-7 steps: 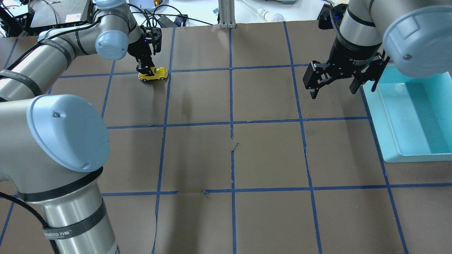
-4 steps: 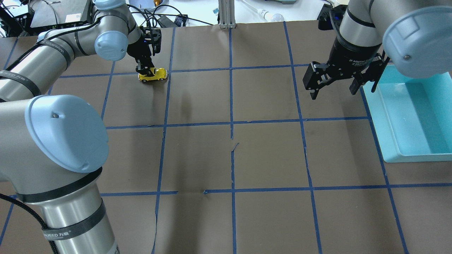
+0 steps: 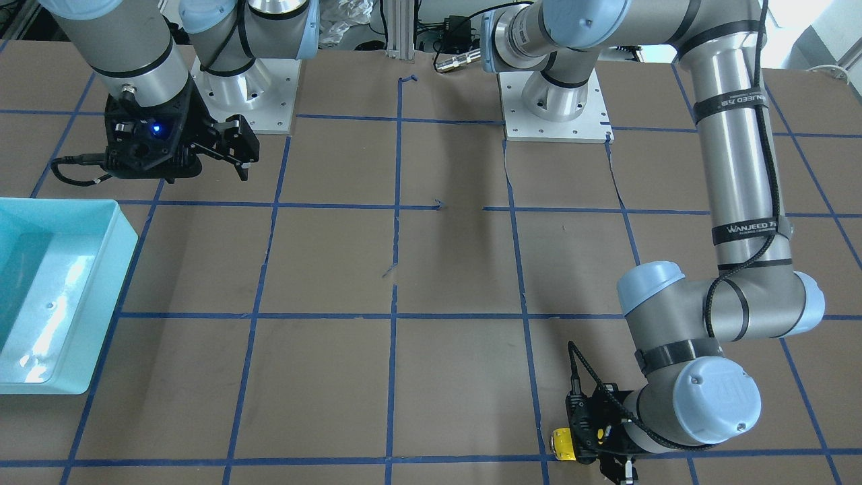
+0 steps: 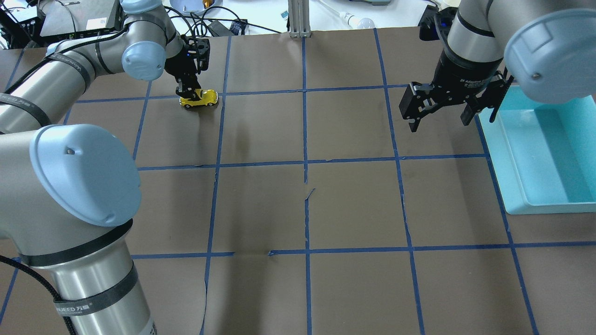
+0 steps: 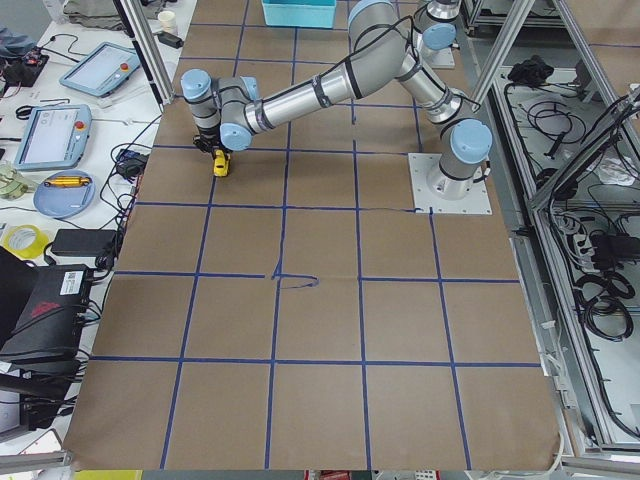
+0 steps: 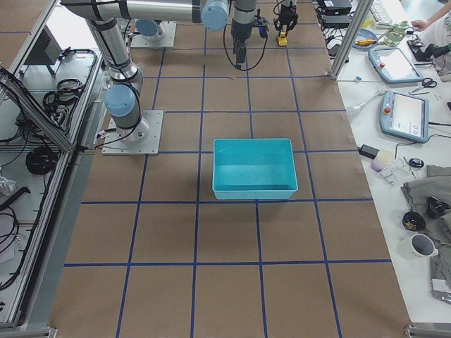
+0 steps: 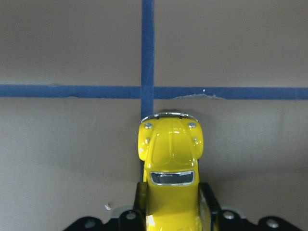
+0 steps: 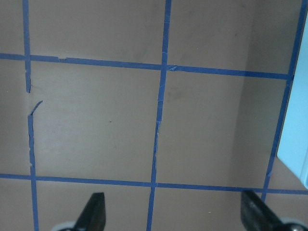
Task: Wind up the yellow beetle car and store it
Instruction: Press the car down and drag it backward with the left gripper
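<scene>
The yellow beetle car [image 4: 200, 98] stands on the brown table at the far left, by a crossing of blue tape lines. My left gripper [image 4: 188, 91] is shut on its rear half. In the left wrist view the car [image 7: 170, 159] points away from the camera, with a black finger [image 7: 140, 202] on each side. It also shows in the front-facing view [image 3: 561, 446], the left view [image 5: 220, 165] and the right view [image 6: 282, 40]. My right gripper [image 4: 438, 123] hangs open and empty above the table next to the bin, with nothing between its fingertips [image 8: 94, 209].
A teal bin [image 4: 511, 153] stands empty at the table's right side; it also shows in the front-facing view [image 3: 101, 296]. An aluminium post [image 4: 298, 18], cables and a light bulb [image 4: 364, 22] lie beyond the far edge. The blue tape is broken near the middle [image 4: 308, 193].
My left gripper has moved slightly to the left with the car held in it. My right gripper has stayed in place, open.
</scene>
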Robot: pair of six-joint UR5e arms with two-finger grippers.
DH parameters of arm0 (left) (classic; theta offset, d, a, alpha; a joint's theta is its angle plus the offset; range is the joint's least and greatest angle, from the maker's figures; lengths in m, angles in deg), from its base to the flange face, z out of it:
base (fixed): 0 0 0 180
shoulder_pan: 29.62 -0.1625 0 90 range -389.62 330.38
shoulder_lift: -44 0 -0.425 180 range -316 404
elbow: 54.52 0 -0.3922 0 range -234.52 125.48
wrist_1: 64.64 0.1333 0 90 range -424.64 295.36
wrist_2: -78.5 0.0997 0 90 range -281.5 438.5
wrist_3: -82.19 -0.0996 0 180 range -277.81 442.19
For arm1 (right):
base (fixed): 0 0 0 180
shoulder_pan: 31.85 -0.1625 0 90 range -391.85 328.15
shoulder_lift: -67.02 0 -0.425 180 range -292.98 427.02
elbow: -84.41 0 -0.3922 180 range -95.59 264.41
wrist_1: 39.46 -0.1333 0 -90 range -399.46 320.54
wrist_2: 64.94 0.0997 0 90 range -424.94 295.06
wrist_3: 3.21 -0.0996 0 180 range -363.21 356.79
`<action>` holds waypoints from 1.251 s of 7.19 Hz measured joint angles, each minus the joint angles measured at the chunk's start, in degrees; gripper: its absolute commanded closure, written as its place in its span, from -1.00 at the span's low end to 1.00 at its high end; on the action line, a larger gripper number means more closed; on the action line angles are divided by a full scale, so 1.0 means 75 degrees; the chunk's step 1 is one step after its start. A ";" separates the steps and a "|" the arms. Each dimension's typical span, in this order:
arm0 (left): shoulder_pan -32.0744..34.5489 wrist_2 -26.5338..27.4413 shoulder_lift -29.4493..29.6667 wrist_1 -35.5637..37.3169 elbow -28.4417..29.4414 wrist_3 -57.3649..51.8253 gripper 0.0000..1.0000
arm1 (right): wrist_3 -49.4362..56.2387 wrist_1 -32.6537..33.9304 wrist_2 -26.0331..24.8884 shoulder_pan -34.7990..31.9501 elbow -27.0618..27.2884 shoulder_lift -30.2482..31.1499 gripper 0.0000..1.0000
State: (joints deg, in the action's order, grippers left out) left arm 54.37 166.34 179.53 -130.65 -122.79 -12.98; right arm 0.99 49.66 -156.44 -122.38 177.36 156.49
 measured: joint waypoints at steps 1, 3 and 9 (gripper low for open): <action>-0.0008 0.0044 0.0000 0.0008 -0.0001 -0.0016 1.00 | 0.0001 0.0000 0.0000 0.0000 0.0002 0.0000 -1.00; -0.0017 0.0158 -0.0002 0.0013 -0.0009 -0.0028 1.00 | 0.0002 0.0000 0.0000 0.0000 0.0004 -0.0003 -1.00; -0.0140 0.0171 -0.0025 0.0011 -0.0034 -0.0047 1.00 | 0.0009 0.0000 0.0011 -0.0008 -0.0003 -0.0001 -1.00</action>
State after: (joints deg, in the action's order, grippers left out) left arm 53.32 167.62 179.35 -130.57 -123.05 -13.33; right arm 1.06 49.66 -156.36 -122.43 177.34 156.49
